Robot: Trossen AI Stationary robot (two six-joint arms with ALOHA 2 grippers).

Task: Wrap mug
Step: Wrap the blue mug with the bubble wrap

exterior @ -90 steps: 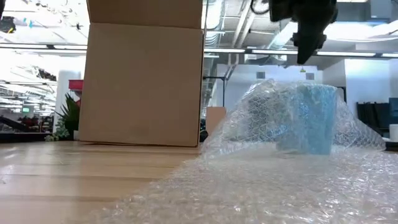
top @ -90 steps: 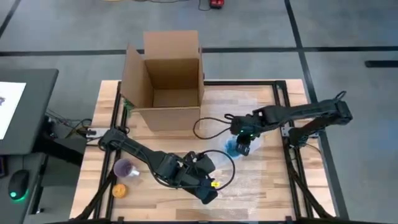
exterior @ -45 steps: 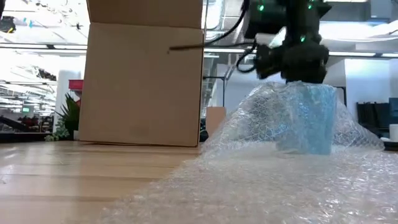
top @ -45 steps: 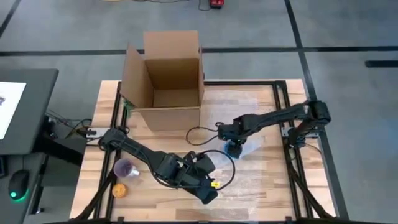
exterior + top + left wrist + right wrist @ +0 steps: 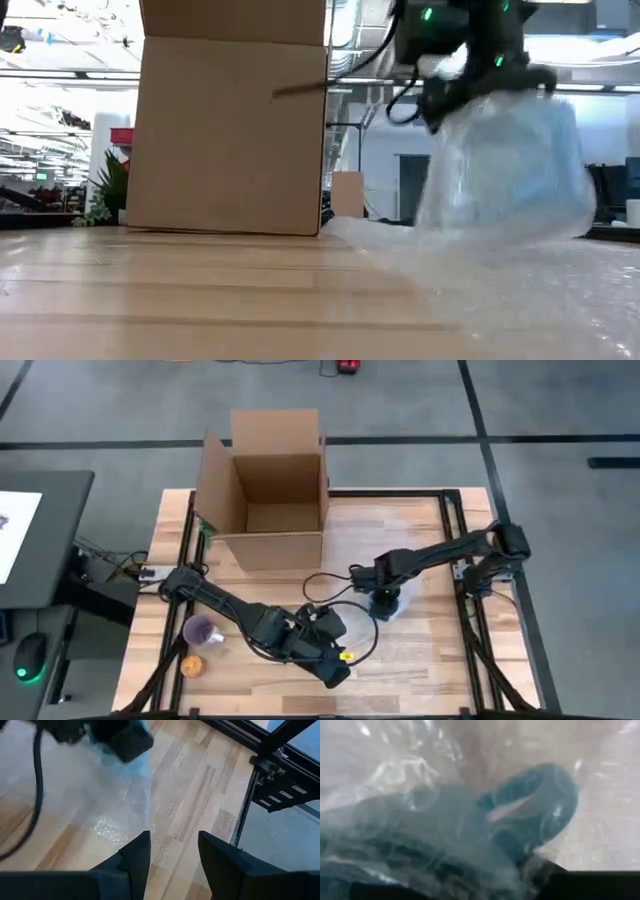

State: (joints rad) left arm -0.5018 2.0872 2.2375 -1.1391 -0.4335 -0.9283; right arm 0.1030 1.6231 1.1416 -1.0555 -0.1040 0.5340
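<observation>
A blue mug (image 5: 540, 805) in a clear bubble wrap sheet (image 5: 420, 650) is held up off the table by my right gripper, right of the table's middle. In the low view the wrap (image 5: 505, 170) is gathered up around the mug into a tall bundle. My right gripper (image 5: 383, 600) sits on top of that bundle, its fingers hidden in the wrap. My left gripper (image 5: 174, 851) hovers open over the sheet's near part, near the front edge (image 5: 335, 665), with nothing between its fingers. My right gripper holds the wrap-covered mug (image 5: 480, 95) from above. The wrap hides its fingertips, so which part of the mug they are on does not show. The wrap is drawn up to the gripper, and its lower edge (image 5: 450, 240) trails on the table.
An open cardboard box (image 5: 268, 480) stands at the back left of the table. A purple cup (image 5: 203, 630) and an orange object (image 5: 192, 666) lie at the front left. A black cable (image 5: 330, 575) loops beside the right arm. The dark frame rail (image 5: 465, 590) runs along the right edge.
My right gripper has gone down and a little toward the table's left and near edges, onto the mug. The wrap that lay draped loosely over the mug, spread to its left, is now pulled in and up into a bundle.
</observation>
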